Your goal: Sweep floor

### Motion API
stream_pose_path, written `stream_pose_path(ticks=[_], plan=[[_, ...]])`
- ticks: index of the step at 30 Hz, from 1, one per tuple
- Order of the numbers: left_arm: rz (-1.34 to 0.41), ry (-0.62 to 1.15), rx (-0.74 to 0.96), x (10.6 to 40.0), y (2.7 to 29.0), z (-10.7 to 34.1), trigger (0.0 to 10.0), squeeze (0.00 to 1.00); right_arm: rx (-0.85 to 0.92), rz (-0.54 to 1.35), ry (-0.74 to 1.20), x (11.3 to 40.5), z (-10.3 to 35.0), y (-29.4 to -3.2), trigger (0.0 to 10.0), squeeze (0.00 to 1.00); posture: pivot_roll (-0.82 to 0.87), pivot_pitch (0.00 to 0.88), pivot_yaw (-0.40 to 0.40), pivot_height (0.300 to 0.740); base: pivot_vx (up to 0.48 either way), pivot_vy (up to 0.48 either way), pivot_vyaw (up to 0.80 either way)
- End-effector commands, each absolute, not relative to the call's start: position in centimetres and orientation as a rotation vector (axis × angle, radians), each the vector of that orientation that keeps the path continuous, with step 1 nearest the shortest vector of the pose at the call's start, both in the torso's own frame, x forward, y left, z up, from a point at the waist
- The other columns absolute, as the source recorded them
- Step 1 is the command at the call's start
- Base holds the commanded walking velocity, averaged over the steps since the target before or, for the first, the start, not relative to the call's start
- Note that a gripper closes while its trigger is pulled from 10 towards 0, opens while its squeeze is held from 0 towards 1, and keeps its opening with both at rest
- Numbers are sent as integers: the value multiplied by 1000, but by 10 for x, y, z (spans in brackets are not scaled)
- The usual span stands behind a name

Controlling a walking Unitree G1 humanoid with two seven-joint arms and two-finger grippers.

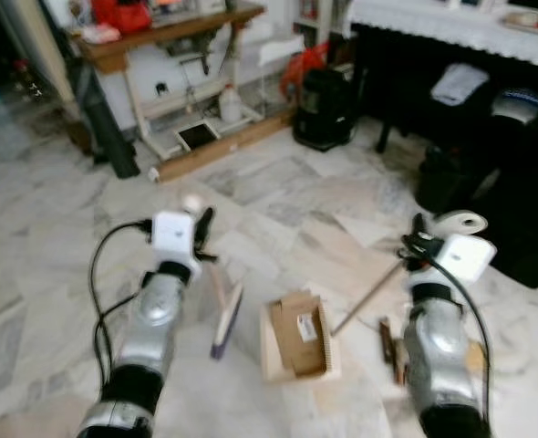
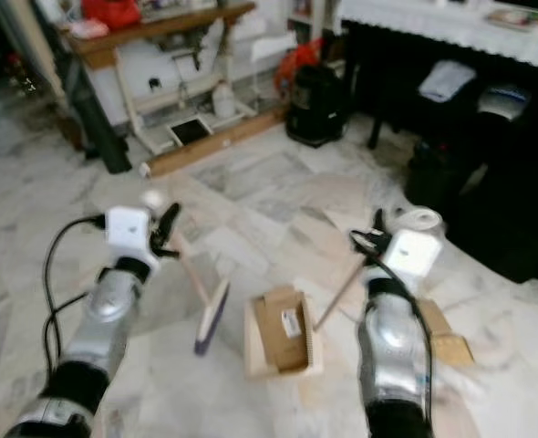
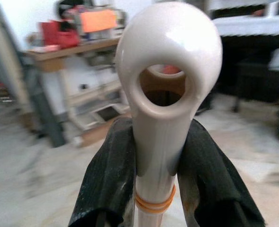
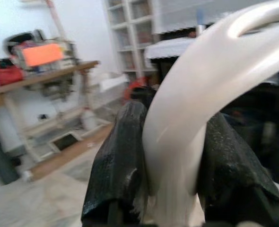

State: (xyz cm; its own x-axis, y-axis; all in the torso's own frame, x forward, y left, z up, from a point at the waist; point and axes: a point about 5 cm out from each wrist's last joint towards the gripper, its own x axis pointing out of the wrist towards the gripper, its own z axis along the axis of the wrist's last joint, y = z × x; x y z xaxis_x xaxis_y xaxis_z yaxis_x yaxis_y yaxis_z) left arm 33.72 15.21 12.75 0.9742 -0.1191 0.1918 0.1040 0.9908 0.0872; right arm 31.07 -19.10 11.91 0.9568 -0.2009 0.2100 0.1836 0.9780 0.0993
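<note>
Left claw (image 3: 153, 189) clenched on the broom (image 1: 225, 319) handle, right claw (image 4: 172, 189) clenched on the dustpan (image 1: 296, 345) handle, cardboard scraps (image 1: 302, 334) lying in the pan on the marble floor (image 1: 278, 196): sweeping seemingly midway, emptying remaining.

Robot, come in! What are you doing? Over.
Left gripper shut on broom handle. Right gripper shut on dustpan handle. Dustpan on floor holding cardboard, broom head beside it.
</note>
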Motion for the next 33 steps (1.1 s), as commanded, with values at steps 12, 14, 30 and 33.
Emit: stream_pose_path(ticks=[12, 14, 30, 33], plan=[[-66, -220, 48, 333, 155, 129, 10000, 0, 60, -177, -295, 313, 140, -197, 10000, 0, -62, 0, -4, 740, 0, 0, 800], [-65, -222, 41, 332, 151, 129, 10000, 0, 55, -172, -298, 313, 142, -199, 10000, 0, -61, 0, -12, 740, 0, 0, 800], [-93, -212, 24, 330, 142, 125, 10000, 0, 42, -152, -298, 312, 143, -195, 10000, 0, -83, 0, 5, 740, 0, 0, 800], [-100, -213, 25, 331, 141, 126, 10000, 0, 44, -153, -298, 312, 143, -194, 10000, 0, -85, 0, 12, 740, 0, 0, 800]])
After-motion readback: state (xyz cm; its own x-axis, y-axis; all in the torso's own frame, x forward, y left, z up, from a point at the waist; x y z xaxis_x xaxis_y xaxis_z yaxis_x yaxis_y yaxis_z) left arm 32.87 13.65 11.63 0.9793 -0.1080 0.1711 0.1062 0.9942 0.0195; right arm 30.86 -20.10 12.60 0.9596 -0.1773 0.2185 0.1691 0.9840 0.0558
